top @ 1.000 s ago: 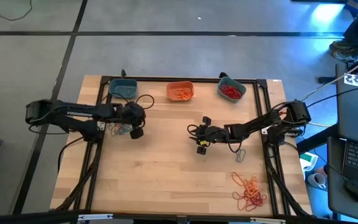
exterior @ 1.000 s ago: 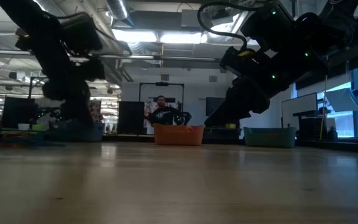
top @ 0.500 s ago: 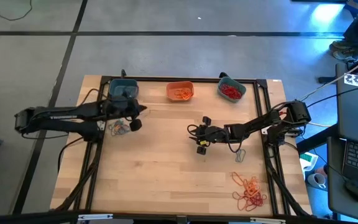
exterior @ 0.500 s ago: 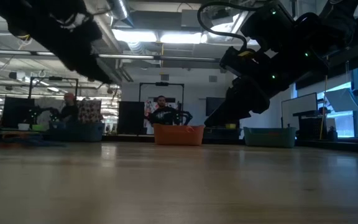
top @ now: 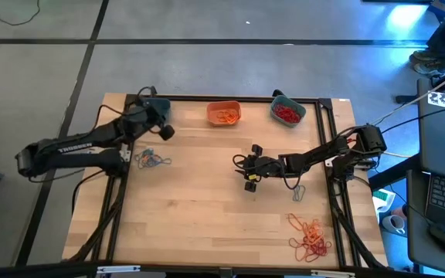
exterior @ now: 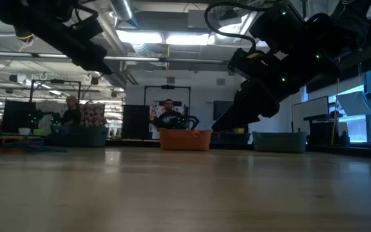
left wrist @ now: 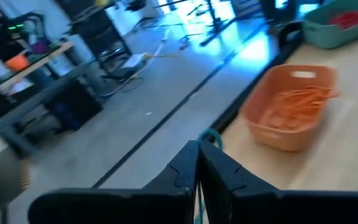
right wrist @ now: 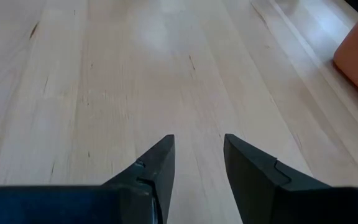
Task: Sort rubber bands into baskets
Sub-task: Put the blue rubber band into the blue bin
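Two arms worked over the wooden table (top: 207, 208). Within the last second the left arm had swung from the grey-teal pile near the table's left edge up to the far-left corner, and the left gripper (left wrist: 199, 163) now hung over the far-left teal basket (top: 154, 103), hiding most of it. Its fingers were clenched on a teal rubber band (left wrist: 210, 137), whose loop stuck out past the tips. I judged that the carry was nearly done and that only the release into the basket was left. The right gripper (right wrist: 197, 155) had not moved: it waited low over the middle of the table, jaws parted and holding nothing.

Three baskets stood along the far edge: that teal one, the orange basket (top: 223, 113) in the middle holding orange bands, and a second teal basket (top: 287, 112) at the far right holding red ones. Two loose heaps remained: the grey-teal bands (top: 151, 160) at the left and an orange-red tangle (top: 310, 236) near the right front corner. One pale loop (top: 298, 191) lay apart, just right of centre.
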